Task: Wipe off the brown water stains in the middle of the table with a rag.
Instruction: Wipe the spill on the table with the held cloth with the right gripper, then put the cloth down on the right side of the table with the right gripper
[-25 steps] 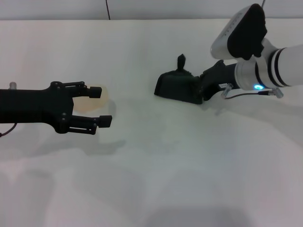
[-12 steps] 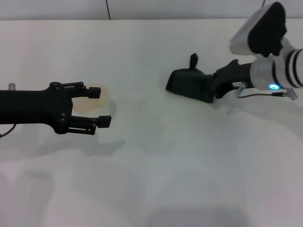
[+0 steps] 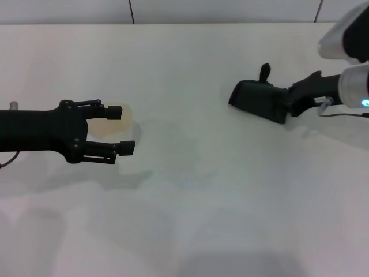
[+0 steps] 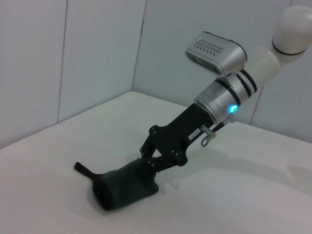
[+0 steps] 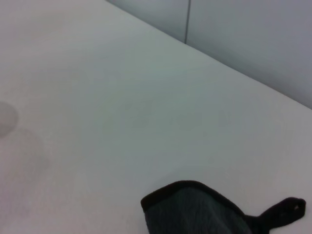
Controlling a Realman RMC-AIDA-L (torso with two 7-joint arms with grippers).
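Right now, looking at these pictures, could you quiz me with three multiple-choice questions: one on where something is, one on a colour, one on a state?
1. Where is the rag?
A. On the robot's right side of the table
B. Under the left gripper
C. Off the table

2. What colour is the rag?
A. White
B. Dark, near black
C. Bright red

3. How are the left gripper fingers?
A. Shut on the rag
B. Shut on nothing
C. Open, holding nothing

Answers:
1. A: the head view shows it lying on the tabletop at the right, at the tip of the right gripper.
2. B: it looks dark against the white table in the head view and both wrist views.
3. C: the head view shows a clear gap between its two fingers, with only the table and a pale round thing behind.
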